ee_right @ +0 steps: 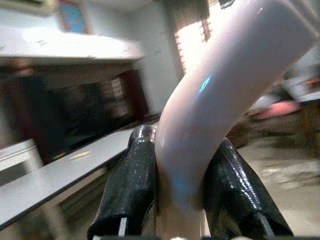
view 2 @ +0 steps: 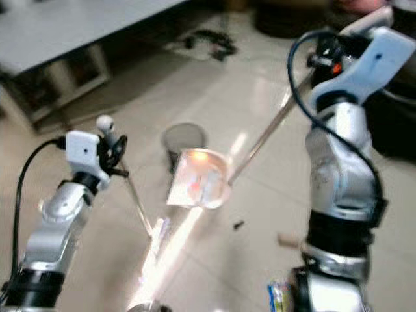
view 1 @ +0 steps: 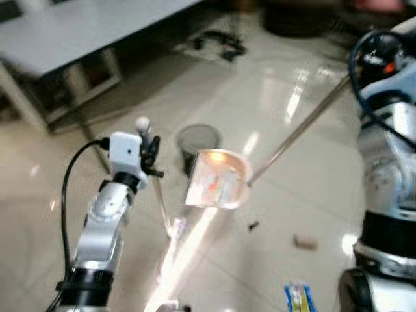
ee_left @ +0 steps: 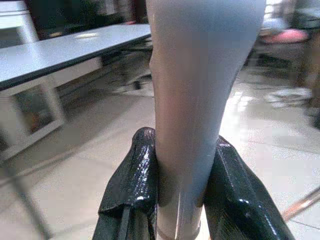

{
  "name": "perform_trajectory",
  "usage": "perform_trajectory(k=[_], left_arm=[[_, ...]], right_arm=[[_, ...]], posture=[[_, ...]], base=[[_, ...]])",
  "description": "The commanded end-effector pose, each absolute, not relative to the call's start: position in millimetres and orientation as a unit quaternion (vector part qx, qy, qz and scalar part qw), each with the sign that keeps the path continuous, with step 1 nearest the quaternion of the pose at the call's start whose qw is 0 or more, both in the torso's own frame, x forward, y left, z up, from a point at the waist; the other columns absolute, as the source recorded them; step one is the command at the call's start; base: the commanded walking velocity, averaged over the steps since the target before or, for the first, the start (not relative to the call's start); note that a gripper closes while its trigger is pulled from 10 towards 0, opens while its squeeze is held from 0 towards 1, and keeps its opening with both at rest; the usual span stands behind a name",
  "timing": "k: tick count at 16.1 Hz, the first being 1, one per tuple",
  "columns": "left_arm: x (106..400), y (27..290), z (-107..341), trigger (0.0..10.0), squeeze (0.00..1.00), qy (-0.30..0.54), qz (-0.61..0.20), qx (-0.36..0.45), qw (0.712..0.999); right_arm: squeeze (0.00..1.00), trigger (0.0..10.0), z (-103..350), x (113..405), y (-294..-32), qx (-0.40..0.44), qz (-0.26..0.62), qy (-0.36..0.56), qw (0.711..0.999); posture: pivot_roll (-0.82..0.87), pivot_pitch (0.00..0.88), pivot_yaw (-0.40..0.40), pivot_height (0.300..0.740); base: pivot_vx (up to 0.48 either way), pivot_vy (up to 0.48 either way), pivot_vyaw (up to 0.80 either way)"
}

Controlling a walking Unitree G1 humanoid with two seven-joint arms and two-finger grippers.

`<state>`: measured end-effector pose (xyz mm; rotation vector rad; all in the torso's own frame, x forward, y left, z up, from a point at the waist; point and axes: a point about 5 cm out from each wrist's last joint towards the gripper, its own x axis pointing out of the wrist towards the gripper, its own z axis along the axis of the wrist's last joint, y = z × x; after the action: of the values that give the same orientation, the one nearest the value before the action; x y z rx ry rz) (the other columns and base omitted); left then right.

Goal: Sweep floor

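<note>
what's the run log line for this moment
left gripper: shut on grey broom handle | right gripper: shut on pale dustpan handle | translucent dustpan: held above glossy tiled floor

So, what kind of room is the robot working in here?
Probably a workroom or living area of a home. The floor is glossy pale tile, a long grey table stands at the far left, and cables lie on the floor beyond it.
</note>
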<state>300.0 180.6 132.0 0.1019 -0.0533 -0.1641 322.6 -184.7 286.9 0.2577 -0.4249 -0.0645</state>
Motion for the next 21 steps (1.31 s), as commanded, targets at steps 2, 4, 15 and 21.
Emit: perform_trajectory(k=[2,4,15,21], left_arm=[[302.5,178.5,141.6,10.0,0.0,-0.049,-0.08,0.061,0.994],[302.7,176.5,140.4,10.0,0.0,-0.048,-0.082,0.061,0.994],[307.3,173.8,140.2,10.0,0.0,-0.052,-0.078,0.052,0.994],[308.2,178.6,139.9,10.0,0.0,-0.052,-0.066,0.058,0.995]], right_arm=[[0.0,10.0,300.1,317.8,-188.2,0.142,-0.025,-0.244,0.959],[0.0,10.0,300.8,317.4,-189.7,0.143,-0.027,-0.246,0.958],[0.0,10.0,300.2,317.7,-196.4,0.145,-0.038,-0.251,0.956],[0.0,10.0,301.8,317.8,-195.9,0.142,-0.033,-0.256,0.956]], posture=[[0.02,0.046,0.048,0.74],[0.02,0.045,0.052,0.74],[0.01,0.025,0.046,0.74],[0.01,0.02,0.041,0.74]], base=[[0.352,0.0,0.0],[0.347,0.0,0.0],[0.365,0.0,-0.31],[0.373,0.0,0.0]])
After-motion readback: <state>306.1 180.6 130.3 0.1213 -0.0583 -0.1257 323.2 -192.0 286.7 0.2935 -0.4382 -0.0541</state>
